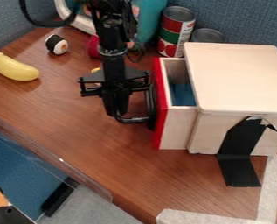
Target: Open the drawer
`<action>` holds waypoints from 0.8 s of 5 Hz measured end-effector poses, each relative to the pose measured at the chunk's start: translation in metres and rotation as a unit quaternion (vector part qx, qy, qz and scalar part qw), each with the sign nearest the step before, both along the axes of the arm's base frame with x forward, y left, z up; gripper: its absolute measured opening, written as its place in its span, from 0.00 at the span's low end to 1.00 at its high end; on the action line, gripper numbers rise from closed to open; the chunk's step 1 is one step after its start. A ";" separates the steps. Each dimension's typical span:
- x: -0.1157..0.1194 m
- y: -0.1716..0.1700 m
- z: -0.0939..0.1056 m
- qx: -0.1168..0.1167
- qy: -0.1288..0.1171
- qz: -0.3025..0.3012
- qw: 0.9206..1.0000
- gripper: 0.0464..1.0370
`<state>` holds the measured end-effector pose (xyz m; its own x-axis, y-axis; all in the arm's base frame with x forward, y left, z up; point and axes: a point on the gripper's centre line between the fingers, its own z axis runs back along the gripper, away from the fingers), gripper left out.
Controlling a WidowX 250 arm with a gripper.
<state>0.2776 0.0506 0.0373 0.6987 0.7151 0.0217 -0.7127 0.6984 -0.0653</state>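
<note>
Drawer (174, 127), red-fronted, partly open, blue inside.

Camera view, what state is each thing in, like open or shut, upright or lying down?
Drawer, partly open
Gripper, down at the drawer's handle
Labelled can, upright
Can behind the cabinet, upright
Banana, lying on the table
Sushi roll, lying on the table

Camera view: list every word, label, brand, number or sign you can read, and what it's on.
No legible text to quote.
Tall can, red, green and white label: any print is too small to read.
Wooden drawer unit: no lettering on the faces in view.
</note>
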 end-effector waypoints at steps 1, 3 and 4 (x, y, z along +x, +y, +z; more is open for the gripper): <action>-0.006 0.009 0.000 0.013 0.004 0.003 1.000 0.11; -0.009 0.011 0.004 0.012 0.008 0.007 1.000 0.11; -0.010 0.012 0.004 0.012 0.011 0.010 1.000 0.11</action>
